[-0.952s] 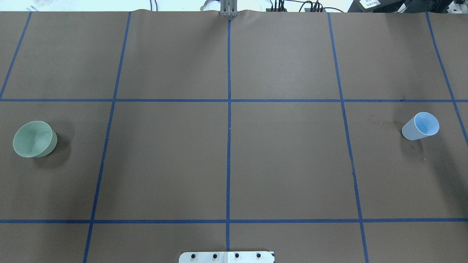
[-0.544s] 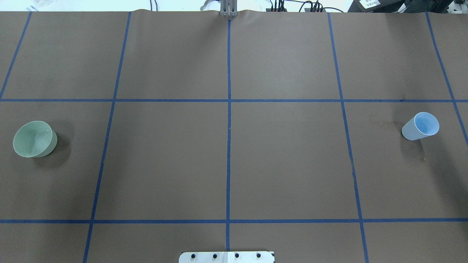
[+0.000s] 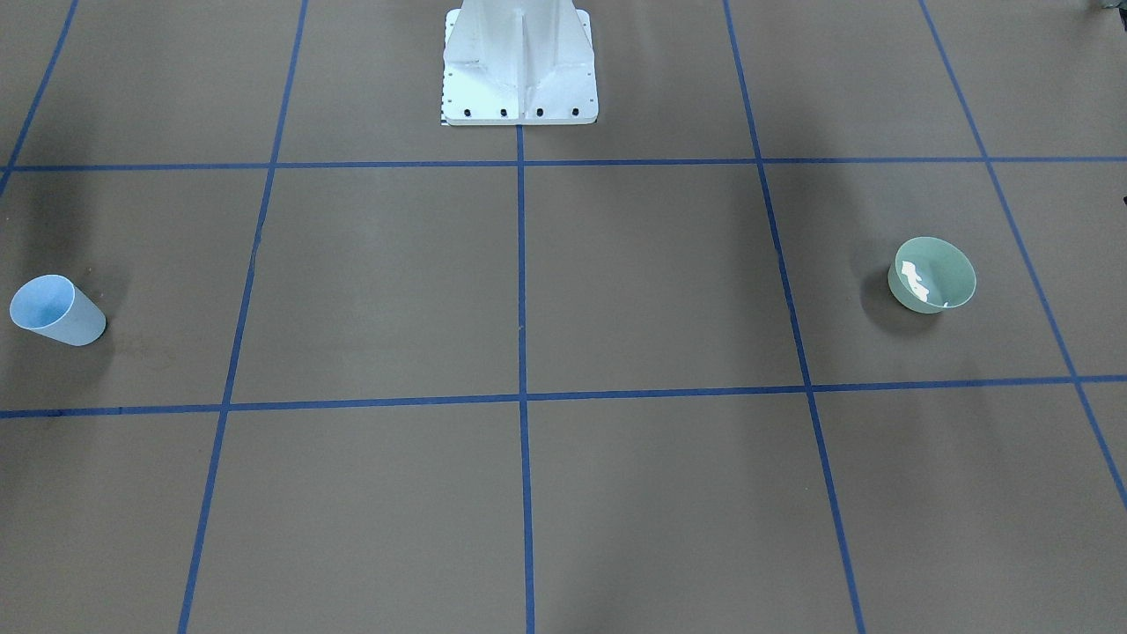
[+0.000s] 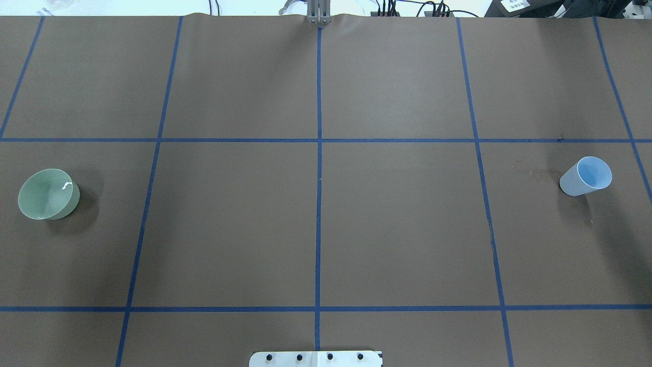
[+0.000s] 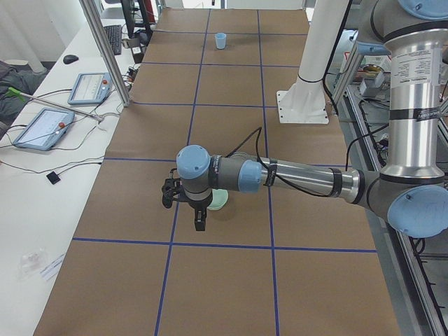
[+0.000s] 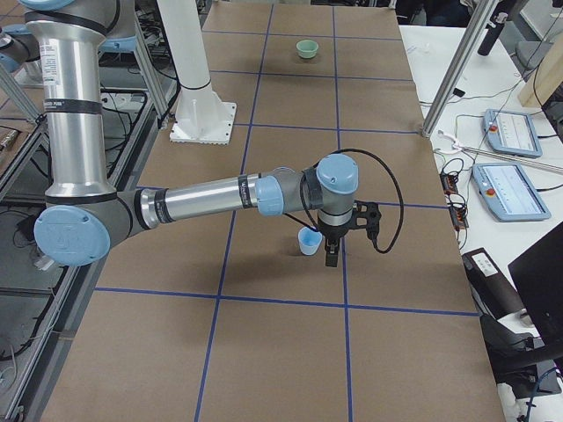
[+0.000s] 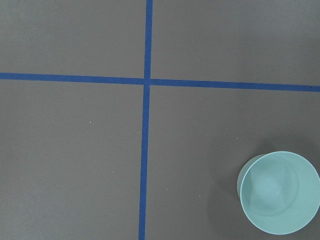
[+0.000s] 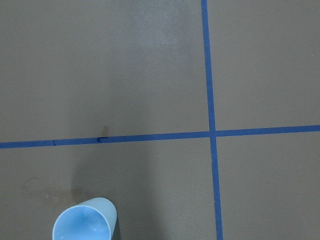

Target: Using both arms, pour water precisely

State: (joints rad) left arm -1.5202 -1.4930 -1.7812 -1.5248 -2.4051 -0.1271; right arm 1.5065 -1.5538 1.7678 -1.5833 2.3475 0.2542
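Observation:
A green bowl stands at the table's left; it also shows in the front view and the left wrist view. Whitish glints of water lie inside it. A light blue cup stands upright at the table's right, also in the right wrist view. The left arm reaches over the bowl; its gripper hangs just beside it. The right arm holds its gripper beside the cup. Both grippers are open.
The white pedestal base stands at the robot's side of the table. Blue tape lines divide the brown surface into squares. A faint damp stain lies next to the cup. Tablets and a metal post stand off the table.
A small white glint has appeared on the water in the green bowl. The bowl and the cup have not moved.

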